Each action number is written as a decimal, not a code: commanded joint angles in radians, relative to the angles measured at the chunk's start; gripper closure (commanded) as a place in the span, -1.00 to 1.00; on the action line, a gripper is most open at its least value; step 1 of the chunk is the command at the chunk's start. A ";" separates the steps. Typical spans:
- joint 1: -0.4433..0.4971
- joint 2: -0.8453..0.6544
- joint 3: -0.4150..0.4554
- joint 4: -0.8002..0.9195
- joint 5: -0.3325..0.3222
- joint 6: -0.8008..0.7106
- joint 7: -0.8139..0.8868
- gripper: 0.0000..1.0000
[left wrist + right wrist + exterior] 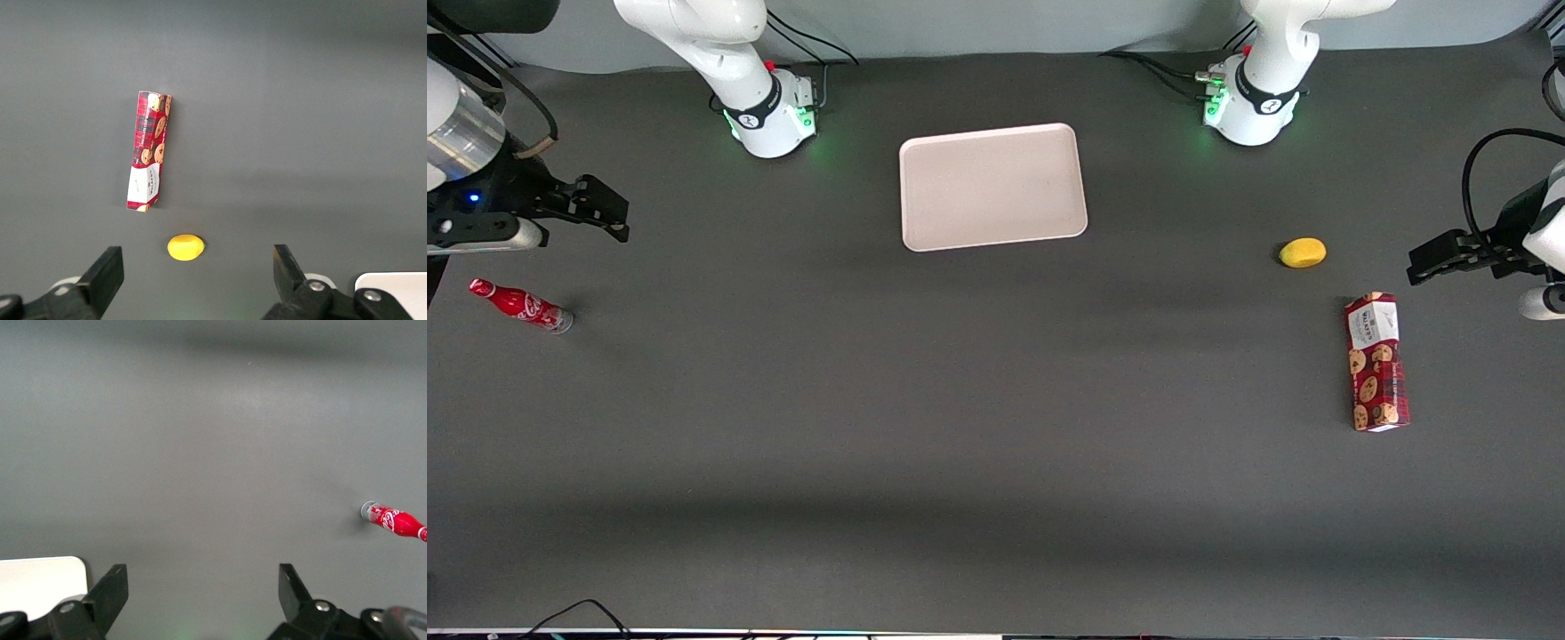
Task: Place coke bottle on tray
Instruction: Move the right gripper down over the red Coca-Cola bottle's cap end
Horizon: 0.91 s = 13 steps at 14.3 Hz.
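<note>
The gripper point(609, 213) hangs above the surface point(960, 400) with jaws wide and empty, since the bottle point(521, 305) lies untouched, well apart from the tray point(992, 186).

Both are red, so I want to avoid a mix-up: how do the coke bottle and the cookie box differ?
The coke bottle is small, slim and round; the cookie box is larger and rectangular. The bottle lies toward the working arm's end, near the open gripper; the box lies toward the parked arm's end. Both lie on the table, off the tray.
</note>
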 commanded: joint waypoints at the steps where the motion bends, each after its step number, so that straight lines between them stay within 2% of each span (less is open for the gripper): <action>1: -0.009 0.029 -0.010 0.059 0.023 -0.051 0.032 -1.00; 4: -0.012 0.032 -0.033 0.067 0.025 -0.064 0.008 -1.00; 5: -0.012 0.023 -0.062 0.061 0.021 -0.083 -0.065 -1.00; 8: 0.002 -0.006 -0.260 0.055 0.010 -0.120 -0.407 -1.00; 10: 0.002 -0.003 -0.362 0.032 -0.065 -0.102 -0.605 -1.00; 12: 0.000 0.018 -0.473 -0.021 -0.075 0.002 -0.809 -1.00; 13: 0.002 0.020 -0.543 -0.086 -0.075 0.116 -0.925 -1.00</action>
